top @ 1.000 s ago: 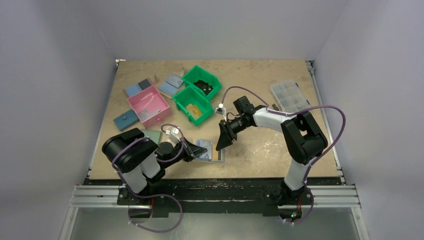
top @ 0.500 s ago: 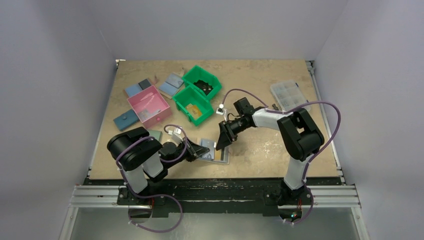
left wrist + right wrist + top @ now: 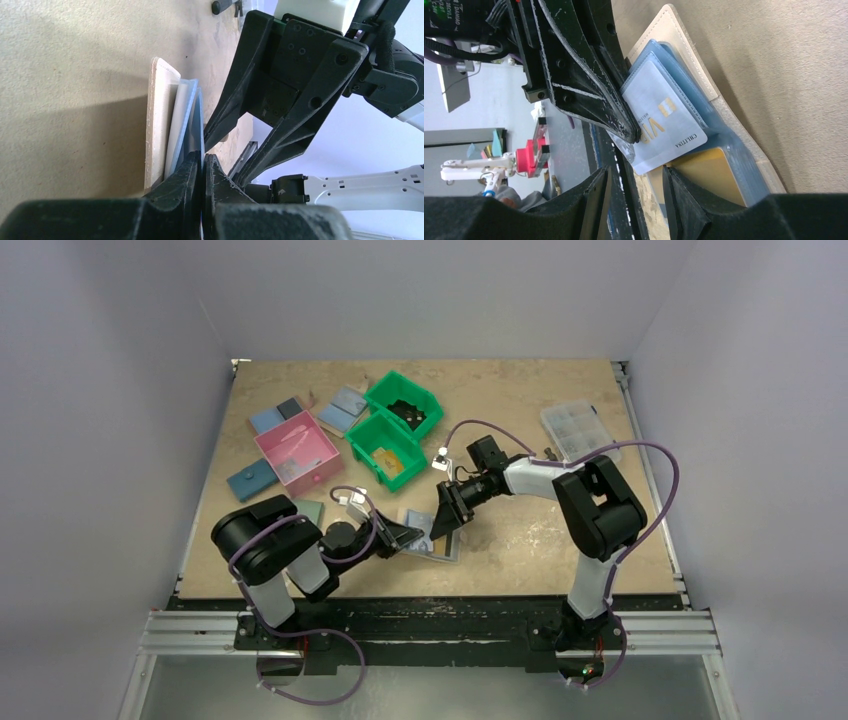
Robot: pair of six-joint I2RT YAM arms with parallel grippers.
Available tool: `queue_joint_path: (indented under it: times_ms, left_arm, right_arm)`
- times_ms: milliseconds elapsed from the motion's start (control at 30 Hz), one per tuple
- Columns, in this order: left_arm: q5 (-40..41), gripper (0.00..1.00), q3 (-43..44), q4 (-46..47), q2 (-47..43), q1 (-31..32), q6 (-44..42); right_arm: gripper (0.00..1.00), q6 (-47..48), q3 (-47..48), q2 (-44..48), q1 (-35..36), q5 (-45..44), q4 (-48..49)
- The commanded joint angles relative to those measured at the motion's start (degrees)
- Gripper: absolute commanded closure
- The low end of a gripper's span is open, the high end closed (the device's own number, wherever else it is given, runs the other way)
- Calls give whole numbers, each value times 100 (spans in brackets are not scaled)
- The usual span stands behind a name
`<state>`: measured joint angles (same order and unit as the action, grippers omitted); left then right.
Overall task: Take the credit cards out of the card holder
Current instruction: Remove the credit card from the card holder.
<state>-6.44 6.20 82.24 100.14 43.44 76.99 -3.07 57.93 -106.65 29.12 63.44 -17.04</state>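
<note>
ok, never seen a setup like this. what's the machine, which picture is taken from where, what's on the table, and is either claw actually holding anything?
It is two robot arms bolted at the near edge of a table, each ending in a two-finger gripper. The wide picture looks down from above and behind them, with the left arm on the left. The two close-ups come from a camera on each wrist.

On the table are a beige card holder lying open, two green bins, a pink box, a clear compartment case and a few flat blue wallets.

The left gripper is shut and seems to pinch the pale card that sticks out of the holder. A yellow card sits further in. The right gripper is open, close to the holder, gripping nothing.
</note>
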Motion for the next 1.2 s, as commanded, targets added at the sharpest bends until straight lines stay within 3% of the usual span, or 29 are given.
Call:
queue_joint_path:
  times_ms: [0, 367, 533, 833, 1067, 1167]
  left_arm:
    - [186, 100, 198, 1956, -205, 75, 27]
    - [252, 100, 312, 1960, -186, 166, 17]
    - [253, 100, 338, 1961, -112, 192, 35]
    - [229, 100, 347, 1958, 68, 217, 40]
    - [213, 100, 356, 1894, 139, 217, 34]
    - [224, 95, 327, 1806, 116, 210, 13]
  right_arm:
    - [51, -219, 16, -18, -21, 283, 172]
    - [57, -312, -1, -18, -91, 353, 217]
    - [66, -326, -10, -40, -133, 387, 226]
    - [73, -326, -6, -57, -148, 453, 235]
    - [100, -326, -1, -53, -182, 493, 236]
    - [100, -296, 8, -49, -229, 507, 219]
